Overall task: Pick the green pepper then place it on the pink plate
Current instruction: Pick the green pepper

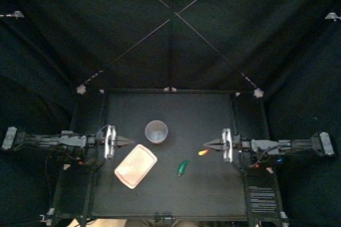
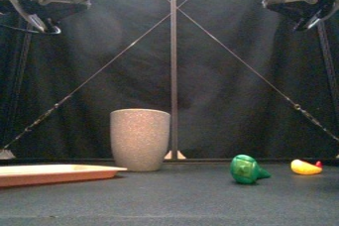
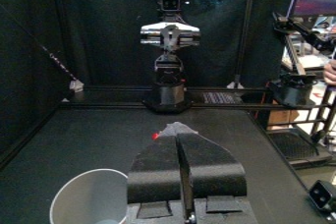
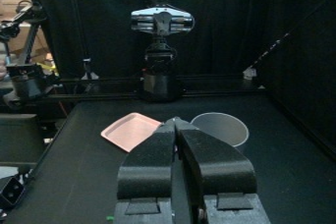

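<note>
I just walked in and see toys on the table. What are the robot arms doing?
Nothing is being held right now. Both arms rest at the table's sides, the left gripper and right gripper shut and empty. The green pepper lies on the table between the pink plate and a small yellow toy, not yet on the plate. A grey cup stands behind.

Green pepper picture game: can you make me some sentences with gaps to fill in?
The tray is coloured ____. The pepper lies beside the tray, not ____ it. The cup stands ____, not tipped over. The left gripper and right gripper both have jaws that are ____, not open.
Missing words: pink; on; upright; shut.
</note>
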Available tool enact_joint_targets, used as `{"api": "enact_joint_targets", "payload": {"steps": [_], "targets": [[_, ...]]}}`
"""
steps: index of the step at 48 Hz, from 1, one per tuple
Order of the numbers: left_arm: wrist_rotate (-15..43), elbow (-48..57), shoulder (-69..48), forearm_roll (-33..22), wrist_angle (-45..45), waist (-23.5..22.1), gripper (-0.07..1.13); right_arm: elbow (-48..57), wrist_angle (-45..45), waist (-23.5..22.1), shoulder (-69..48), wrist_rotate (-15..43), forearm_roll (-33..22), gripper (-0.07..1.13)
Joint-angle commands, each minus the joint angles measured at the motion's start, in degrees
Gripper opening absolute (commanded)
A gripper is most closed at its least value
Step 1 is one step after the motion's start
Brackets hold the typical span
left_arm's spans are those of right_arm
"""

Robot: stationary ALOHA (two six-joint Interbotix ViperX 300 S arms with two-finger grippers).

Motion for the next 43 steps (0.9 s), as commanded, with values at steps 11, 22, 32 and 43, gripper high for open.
{"api": "enact_joint_targets", "payload": {"steps": [11, 22, 32, 43], "targets": [[0.2, 0.2, 0.6, -0.5, 4.7, 1.1, 0.03, -1.4, 5.5, 1.8, 8.2, 2.4, -0.1, 0.15], [0.1, 0.1, 0.6, -1.1, 4.7, 2.2, 0.03, -3.4, 9.7, 5.8, 17.3, 2.6, 0.0, 0.40], [0.0, 0.3, 0.6, -2.6, 3.0, 2.9, 0.03, -6.7, 6.6, 7.1, 22.9, 2.5, -0.2, 0.78], [0.1, 0.3, 0.6, -3.8, 1.9, 3.5, 0.03, -8.3, -0.2, 6.9, 31.9, 2.5, -0.1, 0.94]]}}
